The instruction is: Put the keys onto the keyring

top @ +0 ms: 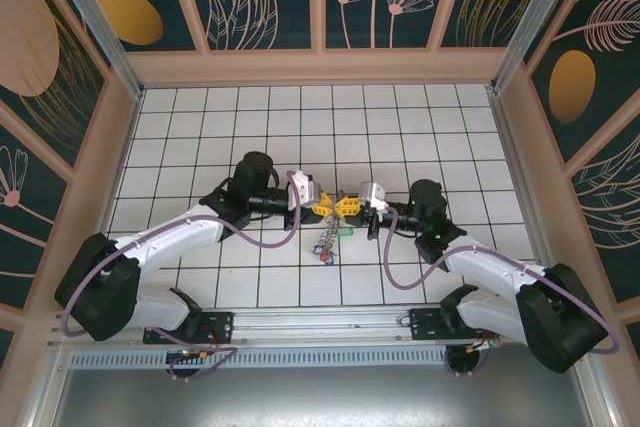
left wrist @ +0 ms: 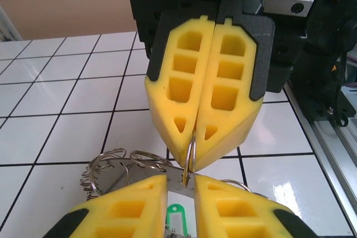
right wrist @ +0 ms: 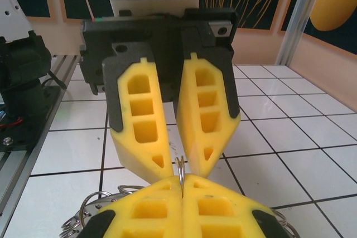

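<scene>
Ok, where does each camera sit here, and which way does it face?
Top external: above and behind the bases, looking down on the table; left arm and right arm whole.
Left wrist: on the left arm, facing the right gripper; own fingers below.
Right wrist: mirrored, facing the left gripper; own fingers below.
Shared: both wrist views show the keyring between grippers.

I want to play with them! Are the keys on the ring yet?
Done: the green-tagged key seems bunched with the keyring. In hand: the right gripper pinches one loop, the left gripper facing it, jaws apart. To do: unclear whether more need threading.
</scene>
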Action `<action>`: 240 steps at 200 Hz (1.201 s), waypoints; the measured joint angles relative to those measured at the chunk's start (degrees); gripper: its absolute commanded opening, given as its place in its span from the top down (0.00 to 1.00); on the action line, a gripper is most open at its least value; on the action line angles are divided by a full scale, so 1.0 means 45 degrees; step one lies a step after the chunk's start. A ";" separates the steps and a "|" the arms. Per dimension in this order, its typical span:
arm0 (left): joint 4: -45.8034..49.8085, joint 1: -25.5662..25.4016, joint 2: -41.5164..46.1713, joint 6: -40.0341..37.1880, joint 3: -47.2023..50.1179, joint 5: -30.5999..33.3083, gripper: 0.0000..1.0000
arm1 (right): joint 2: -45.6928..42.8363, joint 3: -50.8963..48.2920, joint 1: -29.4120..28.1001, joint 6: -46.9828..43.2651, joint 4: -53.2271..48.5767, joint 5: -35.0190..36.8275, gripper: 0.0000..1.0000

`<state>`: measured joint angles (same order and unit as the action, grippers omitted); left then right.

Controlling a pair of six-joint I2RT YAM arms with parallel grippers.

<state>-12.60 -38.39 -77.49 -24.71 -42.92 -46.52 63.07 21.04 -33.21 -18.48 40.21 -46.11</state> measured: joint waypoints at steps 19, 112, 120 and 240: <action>0.0083 0.0005 -0.0044 -0.0107 -0.0015 -0.0112 1.00 | 0.0000 0.0000 -0.0034 -0.0049 -0.0019 0.0078 1.00; 0.2322 -0.0068 -0.0053 -0.0986 -0.0821 0.1035 1.00 | 0.0019 0.1239 -0.0262 -0.2885 -0.3507 0.0665 0.91; 0.2429 -0.0078 -0.0053 -0.1030 -0.0865 0.1117 1.00 | 0.0019 0.1379 -0.0282 -0.3118 -0.3813 0.0714 0.89; 0.3696 -0.0291 -0.0155 -0.1948 -0.1418 0.2176 1.00 | 0.0384 0.2584 -0.0301 -0.4367 -0.6926 0.1350 0.70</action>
<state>4.03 -39.70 -78.19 -33.47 -49.30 -36.73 64.79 32.67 -34.57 -38.13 9.04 -40.03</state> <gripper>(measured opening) 0.061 0.283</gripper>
